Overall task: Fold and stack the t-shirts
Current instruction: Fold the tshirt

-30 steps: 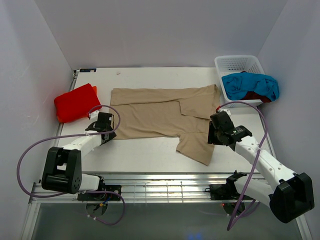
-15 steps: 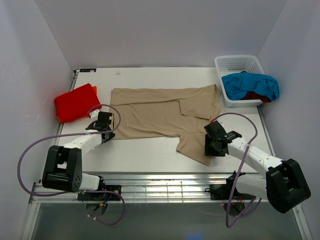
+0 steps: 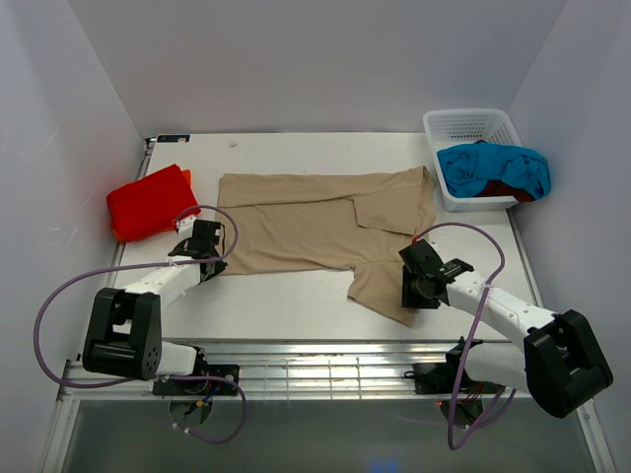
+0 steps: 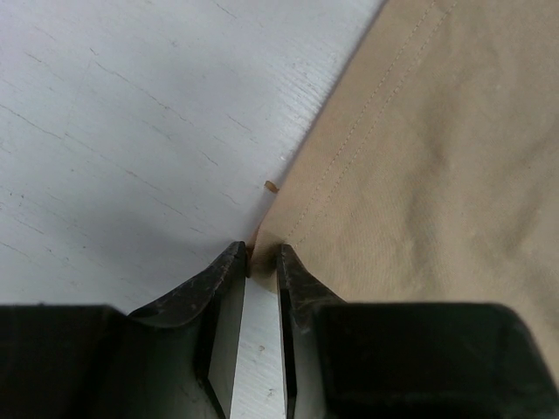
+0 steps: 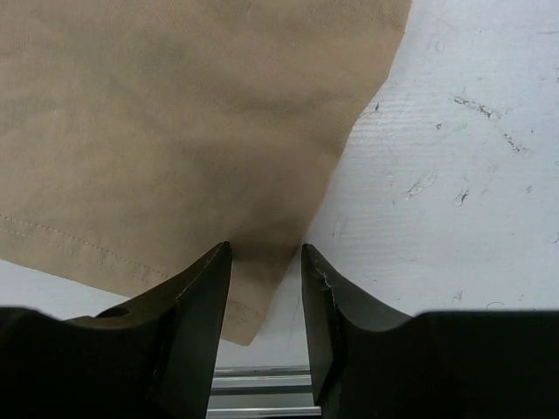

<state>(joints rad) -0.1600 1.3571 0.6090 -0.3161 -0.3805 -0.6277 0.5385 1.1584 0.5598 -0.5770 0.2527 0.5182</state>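
Top external view: the tan shirt [image 3: 315,222] lies spread flat in the middle of the surface [image 3: 296,305], with one sleeve [image 3: 386,288] sticking out toward 5 o'clock. A folded red shirt [image 3: 148,202] sits at 9 o'clock, well apart from it. At 2 o'clock a white basket [image 3: 471,120] holds a blue shirt [image 3: 493,166], and a dark red shirt [image 3: 515,191] peeps out beneath that. Seen from the left wrist, the left tool [image 4: 262,253] is closed to a thin slit, its tips by the tan shirt's hem at the 8 o'clock corner. Seen from the right wrist, the right tool [image 5: 266,249] stands part open, low over the sleeve, with the cloth's edge showing between its jaws and nothing gripped.
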